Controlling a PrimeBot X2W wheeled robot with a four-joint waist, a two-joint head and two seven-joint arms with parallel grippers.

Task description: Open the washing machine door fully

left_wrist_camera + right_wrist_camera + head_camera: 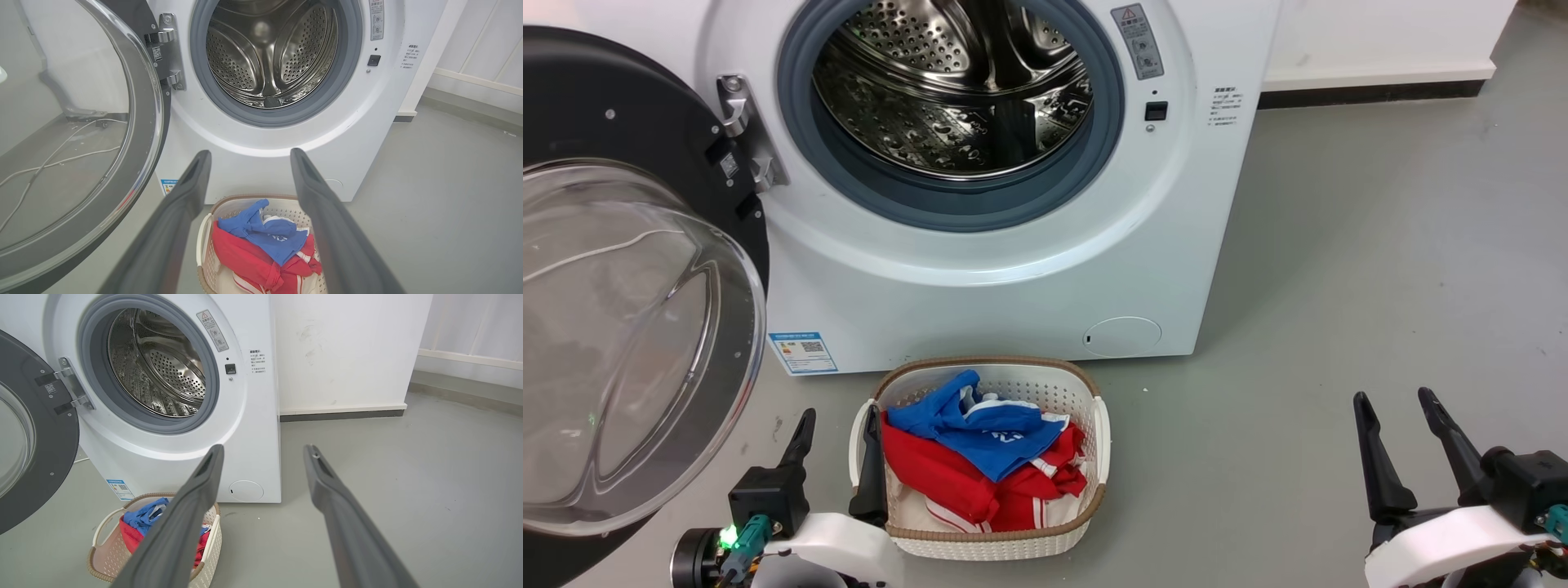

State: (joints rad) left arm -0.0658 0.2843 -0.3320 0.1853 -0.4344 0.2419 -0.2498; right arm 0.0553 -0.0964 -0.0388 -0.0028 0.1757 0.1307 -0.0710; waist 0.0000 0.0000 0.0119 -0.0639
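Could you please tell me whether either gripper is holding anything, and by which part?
Nothing is held. The left gripper and the right gripper are both open and empty, neither touching the washing machine door, which stands swung open.

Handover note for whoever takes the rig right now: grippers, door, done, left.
Left gripper: open, empty, low beside the laundry basket.
Right gripper: open, empty, over bare floor, well clear of the machine.
The washing machine door: swung out wide on its hinge at the washing machine's left side, with the drum exposed. Neither gripper touches it.
Done: door unlatched and open wide.
Left: confirm it is at its full stop, which I cannot tell from here. If not, nudge it further with the left gripper, minding the basket.
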